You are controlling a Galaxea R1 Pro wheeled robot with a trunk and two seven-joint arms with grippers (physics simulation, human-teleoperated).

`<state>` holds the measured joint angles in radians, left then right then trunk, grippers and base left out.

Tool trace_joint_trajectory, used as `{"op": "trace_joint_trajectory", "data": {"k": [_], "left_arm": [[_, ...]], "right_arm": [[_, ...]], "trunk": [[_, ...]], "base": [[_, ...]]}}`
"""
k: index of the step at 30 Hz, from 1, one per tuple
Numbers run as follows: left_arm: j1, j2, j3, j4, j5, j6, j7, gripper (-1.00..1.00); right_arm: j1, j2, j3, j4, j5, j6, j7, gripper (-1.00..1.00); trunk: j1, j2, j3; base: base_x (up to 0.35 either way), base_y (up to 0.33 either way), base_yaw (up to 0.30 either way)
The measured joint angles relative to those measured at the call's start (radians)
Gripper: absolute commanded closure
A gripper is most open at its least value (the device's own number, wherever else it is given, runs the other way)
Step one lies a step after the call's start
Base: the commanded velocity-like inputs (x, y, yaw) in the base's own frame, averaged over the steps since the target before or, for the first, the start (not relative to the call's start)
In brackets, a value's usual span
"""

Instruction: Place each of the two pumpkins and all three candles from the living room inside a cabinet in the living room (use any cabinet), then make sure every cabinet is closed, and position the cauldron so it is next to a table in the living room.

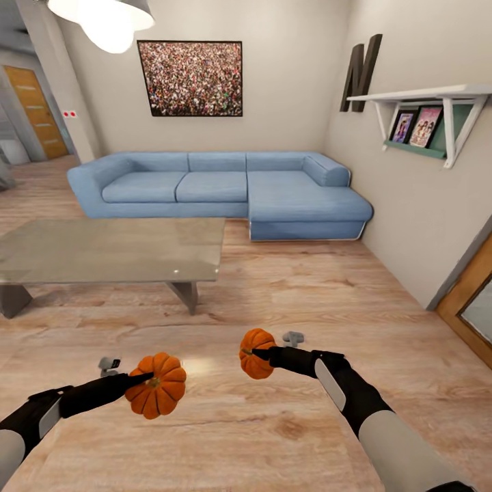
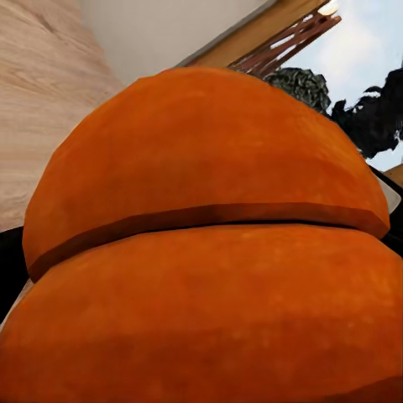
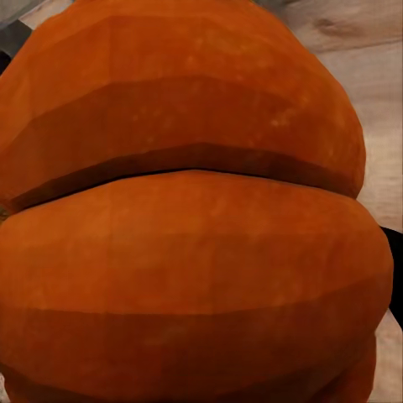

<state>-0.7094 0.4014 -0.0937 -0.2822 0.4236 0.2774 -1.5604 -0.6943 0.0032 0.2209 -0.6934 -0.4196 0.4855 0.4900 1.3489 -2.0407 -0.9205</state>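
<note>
I hold two ribbed orange pumpkins above the wood plank floor. My left gripper (image 1: 145,380) is shut on the bigger-looking pumpkin (image 1: 158,396) at lower left of the head view. My right gripper (image 1: 260,354) is shut on the other pumpkin (image 1: 254,365) just right of centre. Up close, the left wrist view has the orange ribs of its pumpkin (image 2: 210,252) across most of the picture, and the right wrist view has the other pumpkin (image 3: 185,210) the same way. The cabinet, candles and cauldron are out of view.
A low glass-topped table (image 1: 109,249) stands ahead on the left. A blue corner sofa (image 1: 225,191) lines the far wall under a framed picture. A white wall shelf (image 1: 437,116) and a wooden door frame (image 1: 471,301) are on the right wall. Two small grey pieces are parts of my grippers.
</note>
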Motion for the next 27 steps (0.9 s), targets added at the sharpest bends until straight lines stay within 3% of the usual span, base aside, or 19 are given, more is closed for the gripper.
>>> {"op": "trace_joint_trajectory", "data": {"k": [6, 9, 11, 27], "left_arm": [[0.0, 0.009, 0.003, -0.001, 0.003, -0.001, 0.0, 1.0], [0.0, 0.009, 0.004, -0.001, 0.003, -0.001, 0.0, 1.0], [0.0, 0.009, 0.003, -0.001, 0.003, -0.001, 0.0, 1.0], [0.0, 0.009, 0.005, -0.001, 0.003, -0.001, 0.0, 1.0]], "right_arm": [[0.001, -0.002, 0.0, 0.001, -0.004, -0.008, 0.001, 1.0], [0.01, -0.008, 0.0, 0.031, 0.005, -0.092, 0.0, 1.0], [0.012, -0.009, 0.002, 0.039, 0.002, -0.108, -0.001, 1.0], [0.012, -0.011, 0.0, 0.044, 0.005, -0.123, 0.001, 1.0]], "trunk": [[0.0, 0.0, -0.002], [0.0, 0.0, -0.002], [0.0, 0.0, -0.002], [0.0, 0.0, -0.002]], "base": [[0.0, 0.0, 0.146], [0.0, 0.0, 0.009], [0.0, 0.0, 0.002], [0.0, 0.0, 0.0]]}}
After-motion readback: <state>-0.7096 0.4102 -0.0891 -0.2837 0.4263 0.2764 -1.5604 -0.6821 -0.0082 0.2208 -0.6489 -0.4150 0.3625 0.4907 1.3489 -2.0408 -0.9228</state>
